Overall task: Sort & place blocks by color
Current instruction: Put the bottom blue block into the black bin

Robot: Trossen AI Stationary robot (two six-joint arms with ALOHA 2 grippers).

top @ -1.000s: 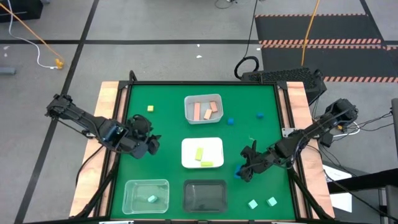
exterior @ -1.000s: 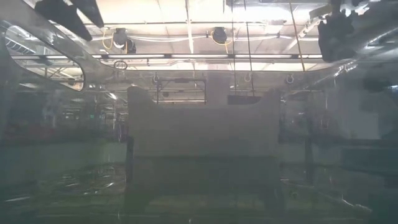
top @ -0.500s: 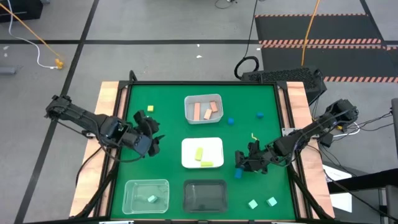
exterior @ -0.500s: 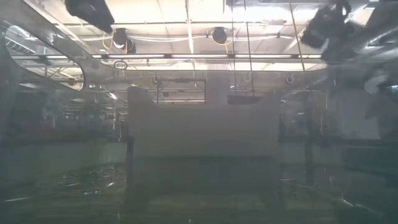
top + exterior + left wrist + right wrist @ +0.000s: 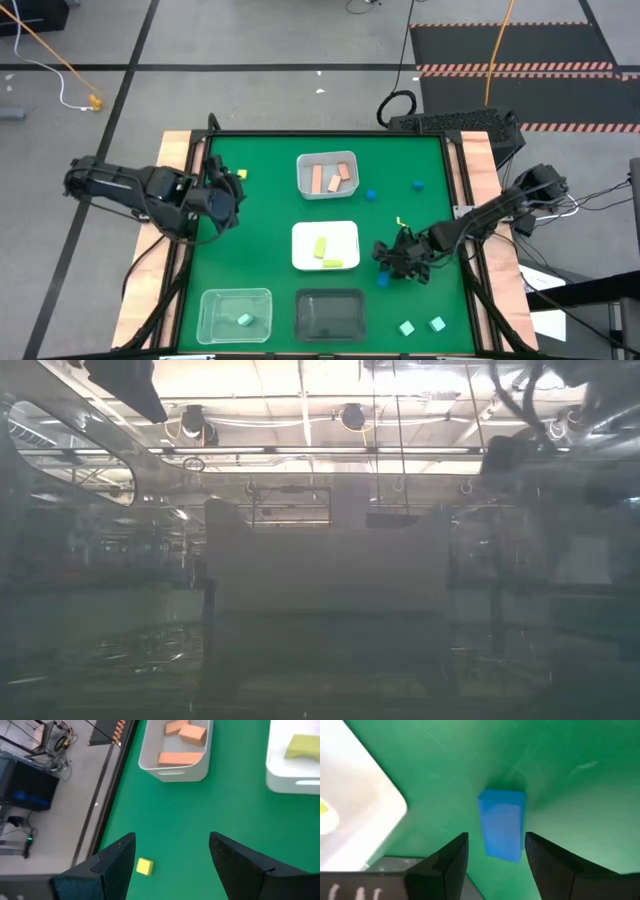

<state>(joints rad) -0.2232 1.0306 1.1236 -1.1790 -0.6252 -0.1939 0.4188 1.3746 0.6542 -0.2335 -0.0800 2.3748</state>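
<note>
Overhead view of the green table (image 5: 270, 200). The left gripper (image 5: 226, 197) sits at the left of the mat, fingers spread and empty, with a small yellow block (image 5: 241, 174) just above it near the upper left of the mat; in the left wrist view this yellow block (image 5: 144, 866) lies on the mat between the two fingers (image 5: 116, 865), touching neither. The right gripper (image 5: 392, 258) is right of centre, fingers spread; in the right wrist view a blue bar (image 5: 502, 823) lies on the green surface between the fingers (image 5: 445, 862), apparently untouched. At upper centre a white bin (image 5: 327, 175) holds three salmon blocks (image 5: 333, 178); a white tray (image 5: 325, 246) at centre holds two yellow-green bars (image 5: 326, 254). A clear tray (image 5: 235, 314) at lower left holds one mint block (image 5: 244, 319); beside it is a black tray (image 5: 328, 315). Two blue cubes (image 5: 371, 194) lie at upper right, two mint cubes (image 5: 421, 325) at lower right.
</note>
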